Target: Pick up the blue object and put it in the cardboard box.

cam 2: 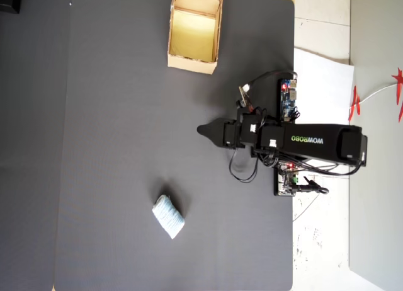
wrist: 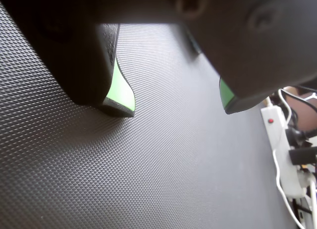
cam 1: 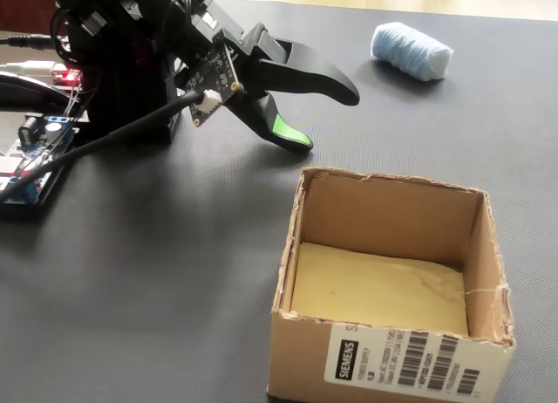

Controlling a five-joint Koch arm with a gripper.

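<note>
1. The blue object point(cam 2: 169, 216) lies on the dark textured mat point(cam 2: 113, 114), well apart from the gripper point(cam 2: 201, 130) and from the cardboard box point(cam 2: 214, 33); in the overhead view it sits toward the bottom, with the box at the top edge and the arm between them; in the fixed view it rests at the far side of the mat point(cam 1: 411, 50).
2. We judge it light and soft; it looks like a rolled wad with a fine ribbed surface, so it should give under pressure rather than slip; we see nothing fragile about it.
3. We recommend taking hold across its short side, near the middle of its length; a grip at one end may let the roll sag or unwind.
4. The gripper point(cam 1: 333, 119) stands parted, with a clear gap between its two jaws; it has hold of nothing; in the wrist view only bare mat shows between the green pads point(wrist: 121, 92).
5. The gripper hovers close above the mat near the arm's base; it does not touch the object or the box.
6. The cardboard box point(cam 1: 296, 246) stands upright, topless and empty; its yellowish floor is unobstructed; we judge the pick-up not yet begun.
</note>
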